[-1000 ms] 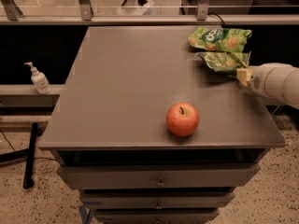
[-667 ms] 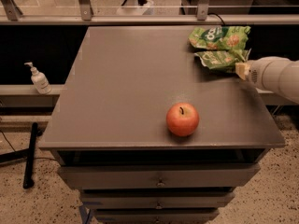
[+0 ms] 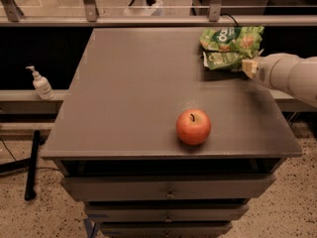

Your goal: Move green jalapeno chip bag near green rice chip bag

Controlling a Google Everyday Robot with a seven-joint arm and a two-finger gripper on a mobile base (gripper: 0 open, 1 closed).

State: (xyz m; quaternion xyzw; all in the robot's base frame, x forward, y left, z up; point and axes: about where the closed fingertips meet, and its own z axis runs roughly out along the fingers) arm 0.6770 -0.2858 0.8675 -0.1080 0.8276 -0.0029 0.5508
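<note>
The green rice chip bag (image 3: 233, 36) is crinkled and bright green with white letters, at the back right of the table. The green jalapeno chip bag (image 3: 222, 59) is tilted up just in front of it, touching or overlapping it. My gripper (image 3: 250, 67) comes in from the right on a white arm (image 3: 292, 76), and its pale tip is at the right edge of the jalapeno bag. The arm hides the bag's right end.
A red apple (image 3: 193, 127) sits near the front middle of the grey table (image 3: 129, 93). A soap pump bottle (image 3: 41, 84) stands on a ledge to the left. A metal rail (image 3: 148, 20) runs behind the table, and drawers (image 3: 168, 192) are below.
The arm has moved slightly left and toward the back, closer to the bags. The apple and the rice chip bag have not moved, but the jalapeno bag has shifted slightly left and toward the back.
</note>
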